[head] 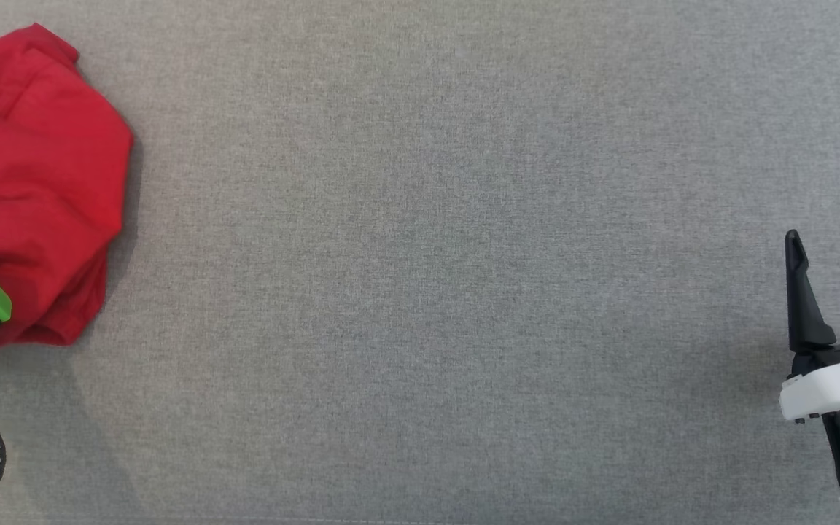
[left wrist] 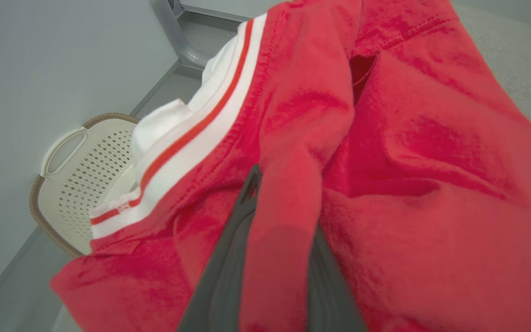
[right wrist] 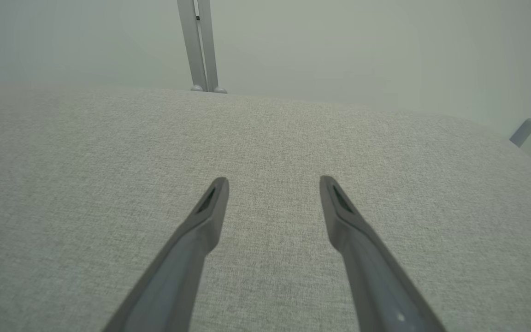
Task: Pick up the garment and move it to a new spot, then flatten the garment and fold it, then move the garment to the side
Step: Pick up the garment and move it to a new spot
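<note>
— Well, where's the garment (head: 41, 189)?
— Far left of the head view, a red heap on my grey desk (head: 464, 292). My left fingers (left wrist: 228, 258) pinch a fold of it.
— And the right fingers (right wrist: 201, 226)?
— Spread, lower right, over the desk.

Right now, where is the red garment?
In the head view the red garment lies crumpled at the far left edge of the grey surface, the left gripper closed on a fold.

No text, label or number is readable.
</note>
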You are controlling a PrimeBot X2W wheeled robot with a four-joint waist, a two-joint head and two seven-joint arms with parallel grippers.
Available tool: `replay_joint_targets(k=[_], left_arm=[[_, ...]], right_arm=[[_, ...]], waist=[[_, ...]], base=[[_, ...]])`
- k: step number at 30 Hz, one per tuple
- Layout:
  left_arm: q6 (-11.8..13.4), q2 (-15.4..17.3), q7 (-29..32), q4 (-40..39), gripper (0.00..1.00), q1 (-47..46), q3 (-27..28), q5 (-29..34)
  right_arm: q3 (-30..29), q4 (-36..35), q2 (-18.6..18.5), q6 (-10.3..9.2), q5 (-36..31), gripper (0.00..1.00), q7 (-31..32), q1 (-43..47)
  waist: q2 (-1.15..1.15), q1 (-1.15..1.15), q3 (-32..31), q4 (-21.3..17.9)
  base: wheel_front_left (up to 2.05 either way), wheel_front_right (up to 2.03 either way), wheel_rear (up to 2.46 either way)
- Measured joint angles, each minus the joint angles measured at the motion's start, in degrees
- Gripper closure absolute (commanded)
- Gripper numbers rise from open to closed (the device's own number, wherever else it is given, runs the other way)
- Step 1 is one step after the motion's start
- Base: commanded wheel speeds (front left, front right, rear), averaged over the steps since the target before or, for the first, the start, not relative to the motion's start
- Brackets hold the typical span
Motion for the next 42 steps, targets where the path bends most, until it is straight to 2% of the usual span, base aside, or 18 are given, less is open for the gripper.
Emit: replay_joint_targets(k=[8,15,18,25,34,38,42], left_arm=[[0.4,1.7,-6.6,-3.2,1.00,-1.2,-0.5,1.4],[1.3,1.9,-11.0,-11.0,1.00,-3.7,-2.0,3.6],[2.0,1.9,-11.2,-16.3,1.00,-5.2,-3.4,4.8],[1.8,1.2,-7.6,-30.1,1.00,-9.6,-7.0,6.0],[1.2,-3.9,-2.5,-41.4,1.00,-16.2,-13.4,6.4],[1.2,-7.1,-2.1,-42.9,1.00,-18.1,-15.8,6.4],[1.2,-10.8,-2.8,-41.0,1.00,-18.0,-18.8,5.8]], right_arm=[[1.8,2.7,1.5,0.00,0.3,0.00,-1.2,-0.1],[2.6,5.2,2.9,0.00,0.5,0.00,-2.7,-0.1],[3.3,6.4,3.8,0.00,0.6,0.00,-3.4,-0.1],[4.1,8.9,5.1,0.00,1.0,0.00,-4.7,-0.1],[4.7,11.3,6.3,-0.01,1.1,0.00,-6.2,-0.5],[5.1,12.2,6.8,0.00,1.5,0.00,-6.7,-1.3],[5.5,13.3,7.3,0.00,1.8,0.00,-7.2,-1.5]], waist=[[0.00,-0.01,-3.5,-0.4],[0.00,-0.01,-7.1,-0.8],[0.00,-0.01,-8.5,-1.3],[0.00,-0.01,-10.8,-4.5],[0.00,-0.01,-12.4,-11.6],[0.00,-0.01,-12.6,-15.4],[0.00,-0.01,-12.6,-19.1]], base=[[0.00,0.00,0.00],[0.00,0.00,0.00],[0.00,0.00,0.00],[0.00,0.00,0.00],[0.00,0.00,0.00],[0.00,0.00,0.00],[0.00,0.00,0.00]])
